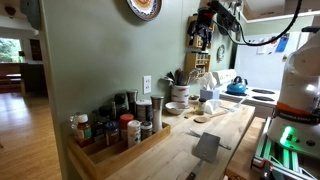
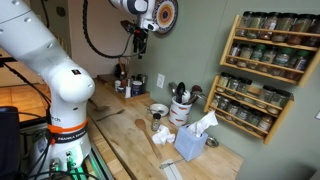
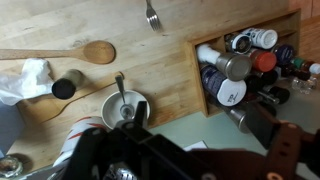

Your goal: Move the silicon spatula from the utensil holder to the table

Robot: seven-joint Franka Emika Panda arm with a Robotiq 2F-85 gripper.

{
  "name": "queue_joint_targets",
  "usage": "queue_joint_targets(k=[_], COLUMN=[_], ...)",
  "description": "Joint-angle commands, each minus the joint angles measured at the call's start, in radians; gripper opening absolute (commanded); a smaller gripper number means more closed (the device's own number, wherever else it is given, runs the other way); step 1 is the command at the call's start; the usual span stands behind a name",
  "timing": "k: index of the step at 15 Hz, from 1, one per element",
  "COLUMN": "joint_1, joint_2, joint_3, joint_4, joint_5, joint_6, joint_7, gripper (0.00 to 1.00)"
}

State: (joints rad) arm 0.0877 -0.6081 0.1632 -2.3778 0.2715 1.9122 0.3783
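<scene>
pincer [image 3: 128,138] blurred, can't tell its grip; pale utensil holder [image 2: 181,112] bristling with dark handles.

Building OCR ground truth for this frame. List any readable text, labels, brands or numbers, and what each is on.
No text reads cleanly in any view.
Robot base: dark lettering, too small to read.
Wall rack jars: labels blurred.
Tray jars: labels too small to read.
Jar lids in the wrist view: markings blurred.
Round wall piece: no legible numbers.
</scene>
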Motion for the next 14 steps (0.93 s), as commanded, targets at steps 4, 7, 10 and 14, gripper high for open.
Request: queue_joint_targets(k=[4,7,10,14], joint_1=[-0.007,-0.007,-0.007,-0.022], joint_2=[0.000,0.000,0.000,0.017], joint_3=[0.005,0.005,0.005,0.001], joint_4=[0.002,0.002,0.002,0.004], joint_5=[0.003,0.003,0.003,0.000], joint_6=[-0.003,-0.003,-0.003,0.014], joint_7=[-0.003,-0.003,-0.003,0.011], gripper=[1.00,1.00,1.00,1.00])
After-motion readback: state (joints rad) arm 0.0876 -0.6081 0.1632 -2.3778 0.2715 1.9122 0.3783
